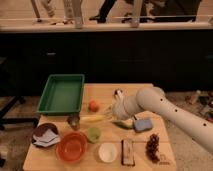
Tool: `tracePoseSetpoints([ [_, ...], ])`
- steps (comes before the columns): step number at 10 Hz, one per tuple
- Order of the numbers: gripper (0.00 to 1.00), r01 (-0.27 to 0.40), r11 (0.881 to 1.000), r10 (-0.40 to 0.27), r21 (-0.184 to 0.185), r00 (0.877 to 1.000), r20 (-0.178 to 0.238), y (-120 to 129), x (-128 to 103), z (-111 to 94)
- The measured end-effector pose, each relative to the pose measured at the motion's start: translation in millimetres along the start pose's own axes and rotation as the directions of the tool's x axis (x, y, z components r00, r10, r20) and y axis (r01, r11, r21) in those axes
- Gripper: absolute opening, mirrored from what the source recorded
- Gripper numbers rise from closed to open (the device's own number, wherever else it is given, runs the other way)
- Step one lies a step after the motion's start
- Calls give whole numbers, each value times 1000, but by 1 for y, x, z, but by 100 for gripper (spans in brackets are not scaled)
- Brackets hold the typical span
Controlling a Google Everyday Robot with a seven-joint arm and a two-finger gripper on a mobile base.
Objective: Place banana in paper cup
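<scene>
Above the middle of the light wooden table (131,92), the small, slim yellow banana (94,118) with dark tips lies almost flat. Its length runs left to right, between the small dark metallic cup (74,120) on its left and the robot's white two-finger gripper (113,115) on its right. The jaws are together and, as far as can be seen, clamped on the right end of the banana. The rest of the fruit reaches out to the left, over the wood, and I cannot tell if it touches the surface. The white round paper cup (107,152) stands at the front edge, well apart from the banana, just to the right of the round orange bowl (71,147) and in front of the small green cup (93,133). I judge the banana to be light, so weight is no problem, but it is soft under a smooth skin: a hard squeeze may bruise it, and a weak one may let it slip or turn. A hold at one end, as now, lets the long free part hang and swing, yet it suits this task, because the free tip can go down into the paper cup first. The paper cup looks narrower than the banana is long, so the fruit probably must enter steeply and will lean on the rim. The paper cup is also light and may tip over if the banana pushes its wall sideways. The small green cup close by should not be knocked on the way.
</scene>
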Motion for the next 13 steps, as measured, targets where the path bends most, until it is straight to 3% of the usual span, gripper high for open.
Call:
tracePoseSetpoints([
  [3, 0, 4, 1000, -4, 5, 1000, -20, 6, -5, -6],
  [5, 0, -1, 1000, 2, 18, 1000, -26, 21, -4, -21],
  [12, 0, -26, 997, 26, 72, 1000, -5, 76, 17, -72],
  [13, 0, -31, 997, 31, 73, 1000, 1, 80, 19, -72],
])
